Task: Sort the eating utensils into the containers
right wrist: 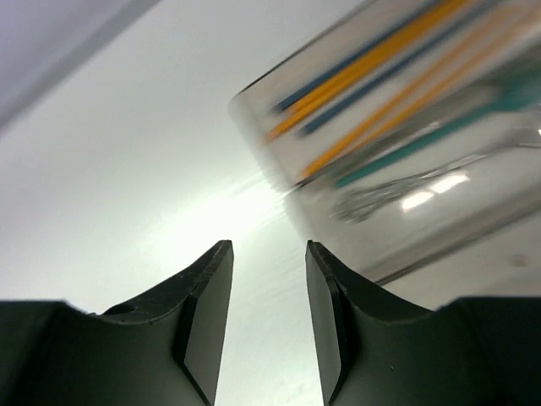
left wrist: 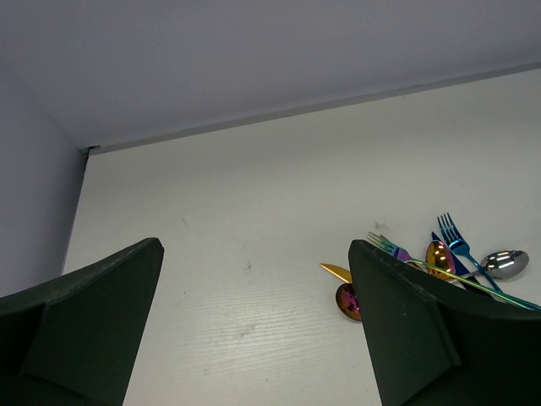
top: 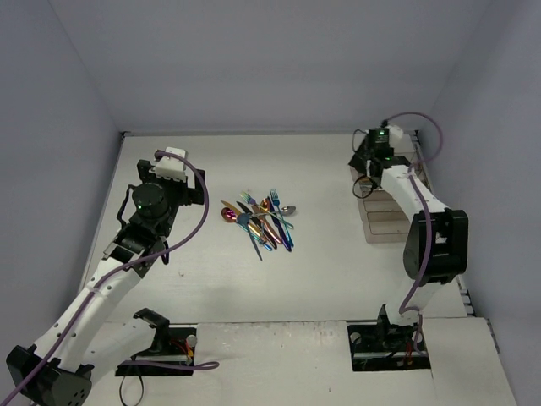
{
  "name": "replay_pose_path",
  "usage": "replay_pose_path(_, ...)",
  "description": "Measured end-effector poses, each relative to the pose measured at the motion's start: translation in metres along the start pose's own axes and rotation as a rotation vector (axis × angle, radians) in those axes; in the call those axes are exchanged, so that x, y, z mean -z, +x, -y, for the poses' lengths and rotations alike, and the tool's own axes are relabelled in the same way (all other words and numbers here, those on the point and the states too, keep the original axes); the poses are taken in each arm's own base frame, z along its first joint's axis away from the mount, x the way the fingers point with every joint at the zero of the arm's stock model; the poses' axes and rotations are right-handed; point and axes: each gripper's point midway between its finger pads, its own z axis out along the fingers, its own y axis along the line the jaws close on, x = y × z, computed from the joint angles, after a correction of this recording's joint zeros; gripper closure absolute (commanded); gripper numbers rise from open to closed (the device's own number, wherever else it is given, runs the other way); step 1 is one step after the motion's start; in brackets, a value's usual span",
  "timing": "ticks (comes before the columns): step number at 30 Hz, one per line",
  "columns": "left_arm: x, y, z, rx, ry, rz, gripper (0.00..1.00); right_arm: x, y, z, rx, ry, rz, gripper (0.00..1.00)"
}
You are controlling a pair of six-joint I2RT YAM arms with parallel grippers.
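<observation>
Both grippers empty; utensils split between a mid-table heap and the trays on the right.
Mid-way up the white table [top: 211,279]: loose overlapping heap of thin metal forks, spoons and knives in gold, blue, teal, silver and magenta [top: 262,222]. Left gripper [left wrist: 255,245] is left of the heap and near it, jaws wide apart, nothing between them. Right side, well apart from the heap: row of clear plastic rectangular trays [top: 379,222]. Right gripper [right wrist: 268,249] at the trays' far end, jaws parted by a narrow gap, holding nothing. The tray just beside it holds gold, blue and teal handles, blurred.
</observation>
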Motion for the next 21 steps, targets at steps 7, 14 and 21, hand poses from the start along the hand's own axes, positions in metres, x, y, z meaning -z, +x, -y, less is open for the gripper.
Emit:
replay_pose_path(7,-0.001,0.001,0.001,-0.002,0.001,-0.005,0.10,0.029,0.100,-0.100,0.448,-0.301,-0.159,0.62)
replay_pose_path(14,-0.003,0.005,0.002,-0.005,0.003,-0.015,0.10,0.044,0.183,-0.132,0.697,-0.374,-0.252,0.77)
replay_pose_path(21,-0.004,0.005,0.004,-0.007,0.006,-0.018,0.10,0.067,0.231,-0.152,0.810,-0.420,-0.275,0.77)
